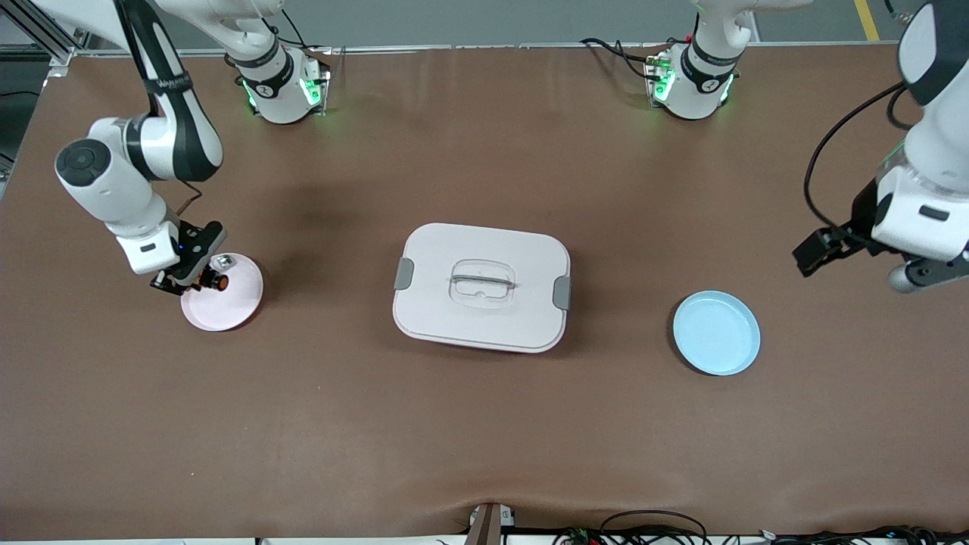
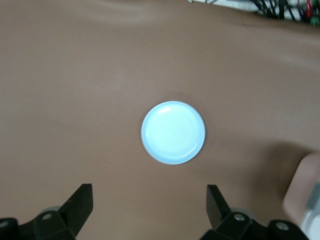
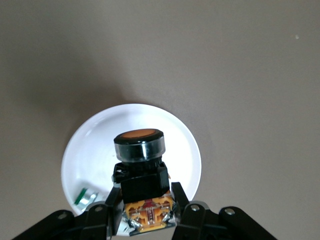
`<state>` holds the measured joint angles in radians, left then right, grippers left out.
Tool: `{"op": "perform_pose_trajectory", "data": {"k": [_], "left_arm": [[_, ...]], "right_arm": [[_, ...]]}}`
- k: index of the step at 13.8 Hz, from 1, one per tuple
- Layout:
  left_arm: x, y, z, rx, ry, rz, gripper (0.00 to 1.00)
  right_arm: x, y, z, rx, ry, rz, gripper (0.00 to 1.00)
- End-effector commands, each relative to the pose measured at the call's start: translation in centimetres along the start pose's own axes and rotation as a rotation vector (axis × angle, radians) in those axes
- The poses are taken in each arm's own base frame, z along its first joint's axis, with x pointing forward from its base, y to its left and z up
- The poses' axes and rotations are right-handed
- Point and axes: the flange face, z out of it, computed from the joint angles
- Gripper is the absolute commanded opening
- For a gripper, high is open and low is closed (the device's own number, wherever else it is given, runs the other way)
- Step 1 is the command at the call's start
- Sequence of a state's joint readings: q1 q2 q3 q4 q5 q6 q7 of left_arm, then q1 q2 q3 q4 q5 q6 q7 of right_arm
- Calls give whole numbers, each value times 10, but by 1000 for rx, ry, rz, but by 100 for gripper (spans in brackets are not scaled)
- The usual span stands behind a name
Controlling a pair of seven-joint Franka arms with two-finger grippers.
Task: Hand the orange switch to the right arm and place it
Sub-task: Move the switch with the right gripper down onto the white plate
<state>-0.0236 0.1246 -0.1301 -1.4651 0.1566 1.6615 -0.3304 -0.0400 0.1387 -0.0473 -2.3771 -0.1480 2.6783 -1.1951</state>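
The right claw [image 1: 198,278], at mid-left of the front frame, is clamped on the orange switch [image 1: 217,281] just over a pink plate [image 1: 231,306] — a small silver piece [image 1: 224,262] lies on that plate. The left claw [image 2: 150,207] hangs with jaws wide and nothing between them, over the brown surface [image 1: 484,424] near a blue plate [image 1: 716,333]. A white lidded box [image 1: 481,286] sits mid-frame; cables [image 1: 651,530] trail along the bottom edge.

A robotics lab: two bench-mounted arms, brown table [image 1: 484,424], cable tangles [image 1: 651,530].
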Motion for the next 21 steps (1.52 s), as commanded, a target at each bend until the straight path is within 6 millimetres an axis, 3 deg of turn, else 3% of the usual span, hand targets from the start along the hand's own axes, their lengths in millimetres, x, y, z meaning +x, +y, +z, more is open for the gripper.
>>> {"op": "perform_pose_trajectory", "data": {"k": [1,3,11,17,19,20,21], "left_arm": [[-29,-23,-11,-9,-15,156,100],[-40,-26,-16,0,-61,191,100],[-66,-19,-36,-132,-81,160,100],[-59,-25,-31,-111,-84,155,100],[-59,-28,-31,-97,-82,152,100],[-60,-28,-30,-95,-88,151,100],[-60,-28,-30,-94,-93,151,100]], "right_arm": [[-7,4,40,-11,3,-45,0],[-6,6,61,8,-1,-48,0],[-26,12,100,57,-19,-138,0],[-31,5,115,88,-22,-142,2],[-30,4,116,91,-22,-142,17],[-30,4,116,91,-22,-142,39],[-30,5,116,90,-22,-142,89]]}}
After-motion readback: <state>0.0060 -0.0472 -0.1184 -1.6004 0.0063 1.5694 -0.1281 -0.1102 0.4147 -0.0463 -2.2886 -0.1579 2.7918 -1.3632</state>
